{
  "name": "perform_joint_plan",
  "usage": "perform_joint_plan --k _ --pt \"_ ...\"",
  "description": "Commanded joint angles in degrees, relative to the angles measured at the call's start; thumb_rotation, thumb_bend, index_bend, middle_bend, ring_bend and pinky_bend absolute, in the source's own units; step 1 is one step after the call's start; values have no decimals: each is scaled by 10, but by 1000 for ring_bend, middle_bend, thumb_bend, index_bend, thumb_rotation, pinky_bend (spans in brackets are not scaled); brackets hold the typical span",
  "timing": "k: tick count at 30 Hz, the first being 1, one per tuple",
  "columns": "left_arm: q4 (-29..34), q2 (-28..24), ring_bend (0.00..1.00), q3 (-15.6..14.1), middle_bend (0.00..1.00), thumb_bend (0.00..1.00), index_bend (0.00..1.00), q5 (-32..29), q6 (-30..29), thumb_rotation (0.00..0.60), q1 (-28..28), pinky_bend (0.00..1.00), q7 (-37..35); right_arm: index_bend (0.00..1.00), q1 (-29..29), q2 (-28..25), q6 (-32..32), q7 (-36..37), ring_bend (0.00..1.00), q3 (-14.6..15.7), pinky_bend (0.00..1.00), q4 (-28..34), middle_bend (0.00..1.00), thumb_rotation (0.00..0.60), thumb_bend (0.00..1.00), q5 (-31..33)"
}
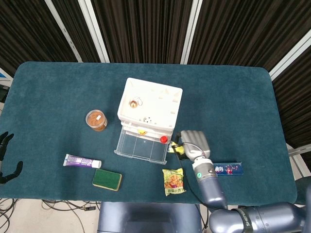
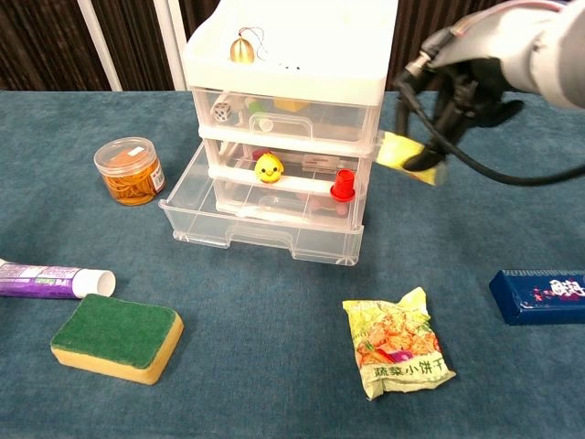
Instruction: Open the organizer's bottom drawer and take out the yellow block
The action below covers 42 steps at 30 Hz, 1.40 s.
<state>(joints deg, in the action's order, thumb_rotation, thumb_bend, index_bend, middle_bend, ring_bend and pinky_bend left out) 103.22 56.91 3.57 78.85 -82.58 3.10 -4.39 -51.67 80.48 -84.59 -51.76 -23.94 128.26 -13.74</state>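
Observation:
The white organizer [image 1: 149,104] [image 2: 292,55] stands mid-table with its clear bottom drawer [image 1: 138,144] [image 2: 265,224] pulled out toward me. My right hand [image 1: 193,143] [image 2: 466,87] is to the right of the organizer, above the table, and grips the yellow block [image 1: 176,148] [image 2: 407,155] in its fingertips. The block hangs clear of the drawer, just off the organizer's right side. At the far left edge of the head view my left hand [image 1: 5,155] shows only partly, fingers apart and holding nothing.
A jar of rubber bands [image 1: 96,120] [image 2: 131,170] stands left of the organizer. Near the front edge lie a purple tube [image 1: 81,161] [image 2: 50,279], a green sponge [image 1: 107,179] [image 2: 114,337], a snack packet [image 1: 173,180] [image 2: 398,343] and a blue box [image 1: 227,168] [image 2: 539,295].

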Motion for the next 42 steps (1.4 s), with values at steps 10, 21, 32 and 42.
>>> perform_joint_plan --k 10,21,32,42 --pt "2 -1 0 0 0 404 32 -1 2 600 1 7 1 544 52 -24 81 64 1000 86 1000 -103 1000 600 433 -41" --pt "0 -4 0 3 0 404 32 -7 4 600 1 7 -7 544 15 39 137 49 1000 85 1000 -259 1000 600 414 4" --pt "0 -4 0 2 0 405 32 -7 5 600 1 7 -7 441 6 53 176 43 1000 84 1000 -307 1000 600 291 54" --pt "-1 -3 0 2 0 405 32 -8 5 600 1 7 -6 291 3 5 208 43 1000 71 1000 -263 1000 600 261 94"
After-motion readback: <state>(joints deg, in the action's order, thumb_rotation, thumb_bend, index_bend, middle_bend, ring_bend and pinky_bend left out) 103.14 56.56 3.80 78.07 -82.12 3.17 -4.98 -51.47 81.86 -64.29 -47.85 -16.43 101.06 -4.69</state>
